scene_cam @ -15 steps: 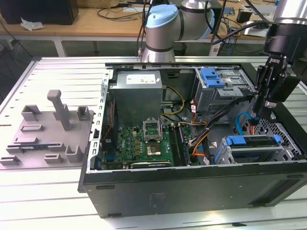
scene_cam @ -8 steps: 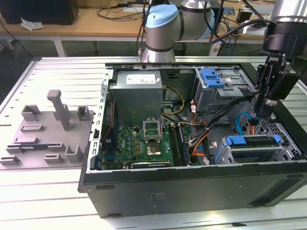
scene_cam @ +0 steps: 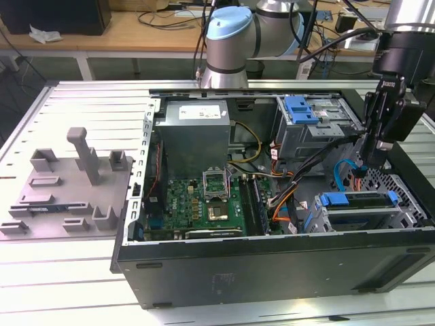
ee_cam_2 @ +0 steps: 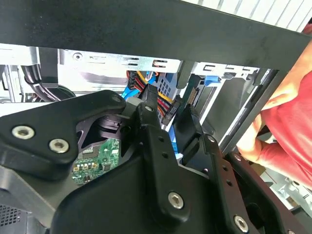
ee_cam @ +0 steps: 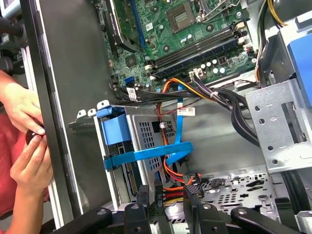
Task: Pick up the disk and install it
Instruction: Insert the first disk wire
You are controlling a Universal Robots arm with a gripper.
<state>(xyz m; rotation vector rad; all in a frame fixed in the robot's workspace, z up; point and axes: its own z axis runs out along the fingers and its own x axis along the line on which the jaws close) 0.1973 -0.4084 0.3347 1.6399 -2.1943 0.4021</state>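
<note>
Hovering over the open computer case, the gripper has its fingers parted and empty. Near it, the disk sits in the lower drive cage at the exterior view's right. A person's hand is beside the case wall.

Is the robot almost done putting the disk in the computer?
Nearly, it seems. The disk in its blue frame already sits in the metal cage inside the computer case. The pincer is open, holding nothing, above that cage. Whether the disk is clicked fully home, I cannot tell; that may be all that is left.
</note>
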